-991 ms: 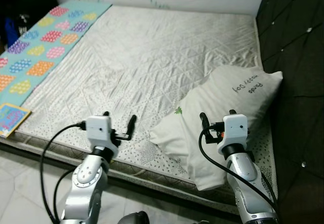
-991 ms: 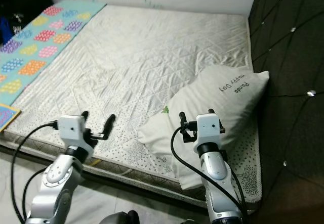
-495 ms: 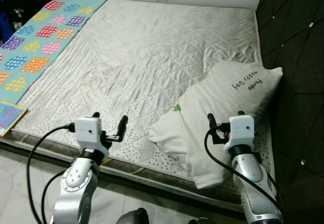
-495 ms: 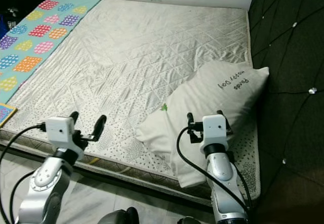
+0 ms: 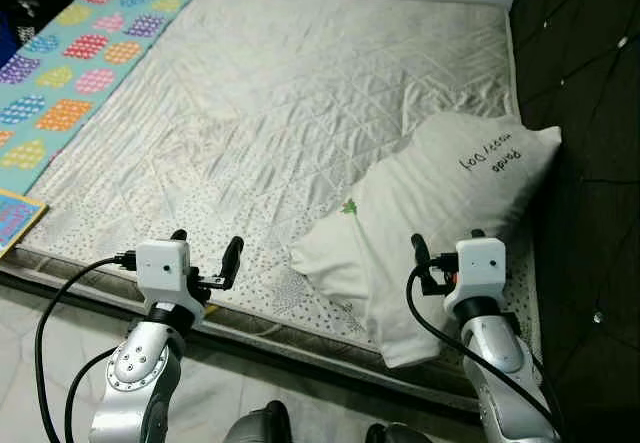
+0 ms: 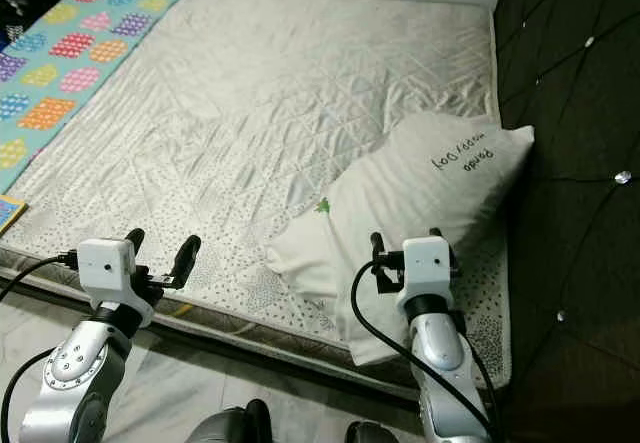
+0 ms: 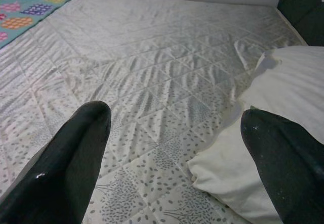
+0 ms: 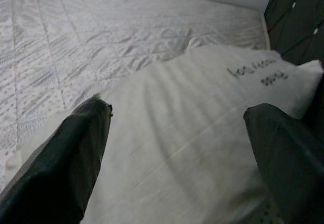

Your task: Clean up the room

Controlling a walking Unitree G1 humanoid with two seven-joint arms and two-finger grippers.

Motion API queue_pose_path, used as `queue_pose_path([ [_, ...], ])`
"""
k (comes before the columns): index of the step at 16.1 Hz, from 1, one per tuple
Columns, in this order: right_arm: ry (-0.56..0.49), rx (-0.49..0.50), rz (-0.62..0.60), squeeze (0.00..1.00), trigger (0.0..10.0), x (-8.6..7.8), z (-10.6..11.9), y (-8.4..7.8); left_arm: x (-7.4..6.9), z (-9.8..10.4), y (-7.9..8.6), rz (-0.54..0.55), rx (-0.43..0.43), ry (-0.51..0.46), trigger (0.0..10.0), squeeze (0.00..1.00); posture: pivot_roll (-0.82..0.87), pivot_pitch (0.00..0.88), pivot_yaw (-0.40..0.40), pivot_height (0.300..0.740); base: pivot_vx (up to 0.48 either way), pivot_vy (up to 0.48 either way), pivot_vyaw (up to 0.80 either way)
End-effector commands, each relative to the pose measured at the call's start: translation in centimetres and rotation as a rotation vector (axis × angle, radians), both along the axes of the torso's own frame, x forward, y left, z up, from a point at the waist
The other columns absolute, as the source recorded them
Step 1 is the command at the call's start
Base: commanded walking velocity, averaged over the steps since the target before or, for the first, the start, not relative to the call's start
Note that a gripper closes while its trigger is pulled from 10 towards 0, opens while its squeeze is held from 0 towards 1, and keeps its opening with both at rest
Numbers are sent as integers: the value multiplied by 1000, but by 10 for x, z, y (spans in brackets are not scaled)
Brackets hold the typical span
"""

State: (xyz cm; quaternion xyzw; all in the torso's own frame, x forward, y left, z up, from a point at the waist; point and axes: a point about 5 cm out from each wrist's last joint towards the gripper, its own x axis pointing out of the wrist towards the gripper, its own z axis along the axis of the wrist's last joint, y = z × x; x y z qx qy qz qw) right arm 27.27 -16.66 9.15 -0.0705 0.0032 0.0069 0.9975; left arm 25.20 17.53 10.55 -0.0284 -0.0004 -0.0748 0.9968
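A white pillow with dark handwriting lies crumpled on the near right part of the bed, up against the dark headboard. My right gripper hovers open just above the pillow's near edge; in the right wrist view the pillow spreads between the two fingers. My left gripper stands open over the mattress's near edge, left of the pillow, holding nothing. The left wrist view looks across the quilted mattress, with the pillow's corner near one finger.
The grey quilted mattress takes up most of the view. A teal blanket with coloured patches lies along its left side, and a colourful flat book sits at the near left corner. A dark tufted headboard rises on the right. Pale floor lies below.
The camera has moved closer to the bed and tipped down. Both arms sit a little lower in the picture, the left one further left. Both grippers stay open.
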Motion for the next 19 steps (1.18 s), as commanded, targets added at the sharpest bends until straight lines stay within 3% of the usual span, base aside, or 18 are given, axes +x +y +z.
queue_pose_path([
  [1, -5, 15, 16, 0, 10000, -2, 3, 5, -4, 0, 4, 7, 8, 10, 10000, 0, 16, 246, 52, 731, 0, 0, 0],
  [13, 4, 17, 36, 0, 10000, -2, 5, 6, 1, 1, -2, 8, -7, 15, 10000, 0, -1, 261, 39, 731, 0, 0, 0],
  [16, 8, 18, 45, 0, 10000, -2, 5, 7, 1, 1, -2, 11, -10, 13, 10000, 0, -3, 263, 38, 723, 0, 0, 0],
  [19, 12, 23, 51, 0, 10000, -1, 4, 7, 2, 1, -2, 13, -9, 13, 10000, 0, -3, 262, 37, 688, 0, 0, 0],
])
